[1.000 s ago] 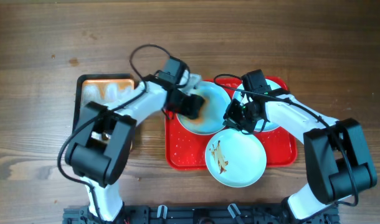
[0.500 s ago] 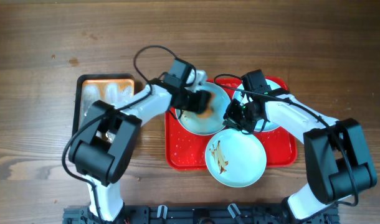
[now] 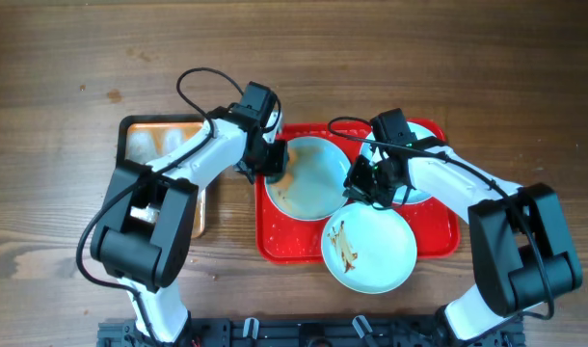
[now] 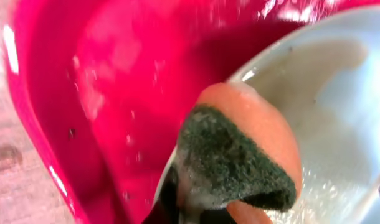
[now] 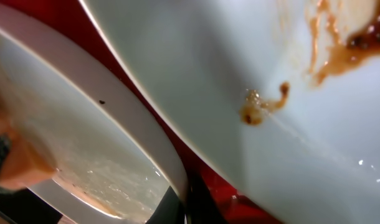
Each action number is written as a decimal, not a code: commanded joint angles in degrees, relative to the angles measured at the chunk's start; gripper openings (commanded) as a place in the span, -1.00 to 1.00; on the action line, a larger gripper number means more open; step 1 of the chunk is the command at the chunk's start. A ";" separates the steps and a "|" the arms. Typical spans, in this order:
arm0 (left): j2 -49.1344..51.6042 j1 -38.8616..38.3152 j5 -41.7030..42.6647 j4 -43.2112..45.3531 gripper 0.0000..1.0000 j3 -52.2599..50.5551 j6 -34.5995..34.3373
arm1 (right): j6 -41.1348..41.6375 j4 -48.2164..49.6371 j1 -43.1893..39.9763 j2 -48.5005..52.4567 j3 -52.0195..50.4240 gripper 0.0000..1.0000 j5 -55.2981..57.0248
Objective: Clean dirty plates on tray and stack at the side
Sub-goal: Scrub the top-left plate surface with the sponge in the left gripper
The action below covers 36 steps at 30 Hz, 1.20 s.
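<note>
A round, shallow, pale blue-white plate (image 3: 318,178) lies at the back left of a large red plastic tray (image 3: 275,241) with a raised rim, which sits on a brown wooden counter (image 3: 63,77). This back-left plate is wet, with a faint brown film.

The left tool (image 3: 278,166) is at the plate's left rim, closed on an orange sponge with a dark green scouring face (image 4: 240,155). The sponge presses on the rim where plate meets tray. The right tool (image 3: 361,185) is closed at the opposite, right rim – the wrist view does not show clearly whether it pinches that rim.

Just in front of the right tool, a second plate of the same kind (image 3: 376,255) carries brown sauce smears and reaches past the tray's front rim. A third plate (image 3: 414,198) sits at the tray's right, mostly hidden under the right arm.

Left of the red tray, just beside it, lies a smaller dark metal tray (image 3: 164,122) – something pale rests inside.
</note>
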 commanded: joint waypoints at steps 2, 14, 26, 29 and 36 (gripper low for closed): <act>5.14 0.98 6.05 -4.35 -0.92 -4.46 10.56 | 0.83 -0.70 -0.42 1.44 -0.61 -0.91 3.43; 5.14 -6.25 16.35 -1.53 -0.92 -4.46 17.84 | 0.90 -0.48 -0.42 1.44 -0.61 -0.91 3.45; 5.14 -6.29 -22.75 2.84 -0.92 -4.46 1.07 | 0.94 -0.68 -0.42 1.44 -0.61 -0.91 3.45; 5.14 -6.32 -28.02 0.66 -0.92 -4.46 -0.13 | 0.92 -0.70 -0.42 1.44 -0.61 -0.92 3.45; 5.14 -6.36 -35.85 -0.17 -0.92 -4.31 -6.49 | 0.90 -0.70 -0.42 1.44 -0.61 -0.91 3.45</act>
